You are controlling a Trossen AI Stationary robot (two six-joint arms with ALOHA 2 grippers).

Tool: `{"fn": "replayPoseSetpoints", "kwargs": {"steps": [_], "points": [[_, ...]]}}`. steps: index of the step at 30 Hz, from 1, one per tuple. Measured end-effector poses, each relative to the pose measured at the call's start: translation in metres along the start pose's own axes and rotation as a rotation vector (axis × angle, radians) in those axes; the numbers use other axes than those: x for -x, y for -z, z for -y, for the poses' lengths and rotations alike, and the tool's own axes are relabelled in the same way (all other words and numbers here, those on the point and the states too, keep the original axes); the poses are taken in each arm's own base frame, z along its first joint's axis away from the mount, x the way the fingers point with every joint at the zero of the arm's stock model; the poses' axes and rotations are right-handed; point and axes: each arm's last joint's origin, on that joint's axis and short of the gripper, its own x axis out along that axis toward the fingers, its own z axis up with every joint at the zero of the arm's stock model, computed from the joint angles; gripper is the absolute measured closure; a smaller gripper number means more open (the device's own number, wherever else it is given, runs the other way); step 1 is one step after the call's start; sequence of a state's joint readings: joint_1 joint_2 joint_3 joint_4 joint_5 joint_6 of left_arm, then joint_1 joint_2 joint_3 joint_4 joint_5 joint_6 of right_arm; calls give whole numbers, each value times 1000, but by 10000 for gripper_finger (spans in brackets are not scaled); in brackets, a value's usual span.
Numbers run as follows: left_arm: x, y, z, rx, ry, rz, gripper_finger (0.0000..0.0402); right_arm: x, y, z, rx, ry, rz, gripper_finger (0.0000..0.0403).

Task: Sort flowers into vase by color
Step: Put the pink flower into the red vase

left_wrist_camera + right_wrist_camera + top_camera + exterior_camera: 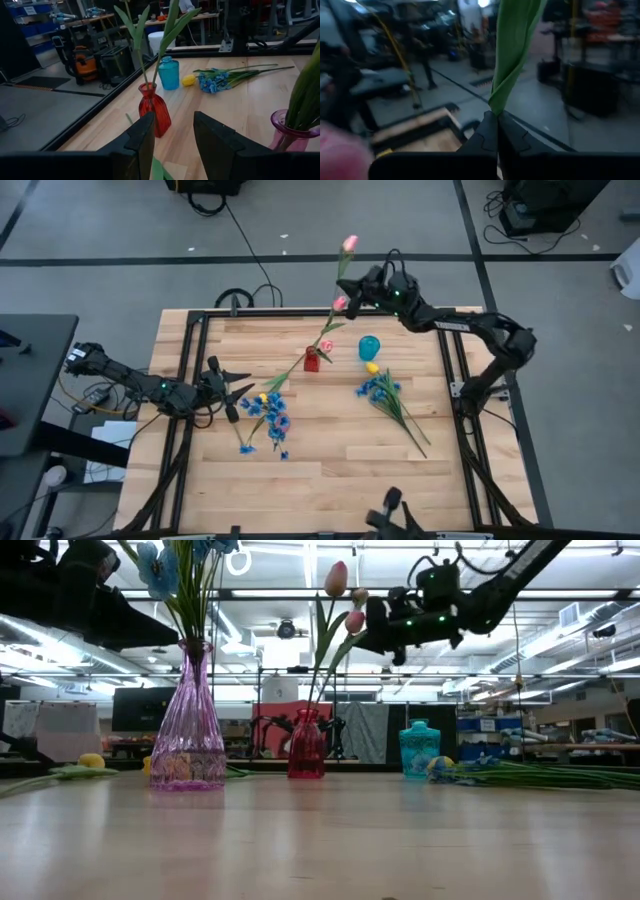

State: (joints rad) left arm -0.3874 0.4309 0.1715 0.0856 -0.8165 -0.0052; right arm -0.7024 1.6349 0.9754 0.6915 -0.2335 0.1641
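Note:
A red vase stands mid-table with pink tulips rising from its neck. My right gripper hangs high above the vase, toward the far edge, shut on a tulip. A purple vase holds blue sprigs. A teal vase is empty; a yellow tulip and more blue sprigs lie flat beside it. My left gripper is open left of the purple vase. My right gripper pinches a pink tulip's green leaf between its two shut fingers, high on the stem near a bloom. The fingers come roughly level from the table's right. The tulip stands tilted, its stem running down toward the red vase's neck.
A second yellow tulip lies by the purple vase. A black frame rail borders the table's left and far sides. Bare wood fills the near half of the table.

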Motion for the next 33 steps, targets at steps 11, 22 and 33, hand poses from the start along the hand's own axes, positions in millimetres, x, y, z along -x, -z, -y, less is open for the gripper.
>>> {"fn": "replayPoseSetpoints", "kwargs": {"steps": [11, 22, 33], "points": [[0, 0, 0, 60, 0, 3, 259, -58, -41, 17, -3, -522, 45, 398], [0, -2, 0, 129, 1, 19, 259, -77, -61, 72, 3, -747, -5, 398], [0, -3, -1, 133, -47, 22, 259, -98, 12, 103, -199, -717, -152, 398]]}}
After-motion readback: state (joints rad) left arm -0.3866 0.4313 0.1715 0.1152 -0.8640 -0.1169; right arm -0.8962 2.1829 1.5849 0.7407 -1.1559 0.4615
